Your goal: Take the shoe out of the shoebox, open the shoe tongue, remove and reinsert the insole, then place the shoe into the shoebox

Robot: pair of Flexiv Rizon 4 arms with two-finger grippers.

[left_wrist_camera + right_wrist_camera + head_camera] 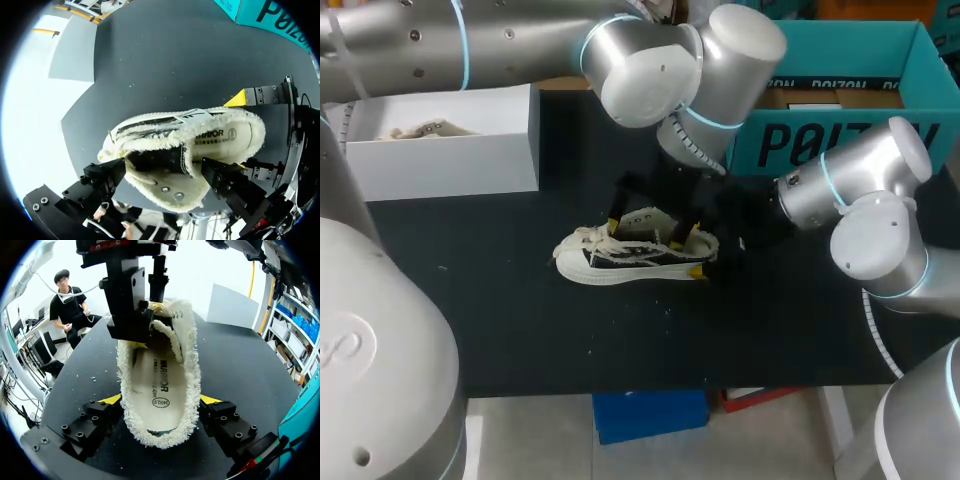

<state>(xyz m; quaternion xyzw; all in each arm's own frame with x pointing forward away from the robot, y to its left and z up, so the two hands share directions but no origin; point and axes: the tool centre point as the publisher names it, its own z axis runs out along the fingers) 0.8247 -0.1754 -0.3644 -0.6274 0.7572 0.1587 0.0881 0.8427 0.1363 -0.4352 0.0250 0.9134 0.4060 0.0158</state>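
Closest to us, the shoe stands upright on the dark counter, outside both boxes. Its heel sits between the fingers of the right pincer. In the right wrist view, the right pincer presses its yellow tips against the fuzzy collar from both sides, pinching the heel. The printed insole lies inside the shoe, just ahead of those tips.

Beyond the heel, the left pincer comes down onto the shoe's opening, near the tongue and laces. From its own wrist view, the left pincer straddles the shoe, but its tips are hidden. It is open and does not grip the shoe. The toe is also hidden in that view.

Farther off, well beyond the left pincer, a white box holds a second pale shoe, partly cut off by the box wall. Behind the right pincer stands the teal shoebox, open. We make out only a brown floor and a pale scrap inside it, and the left arm covers one corner.
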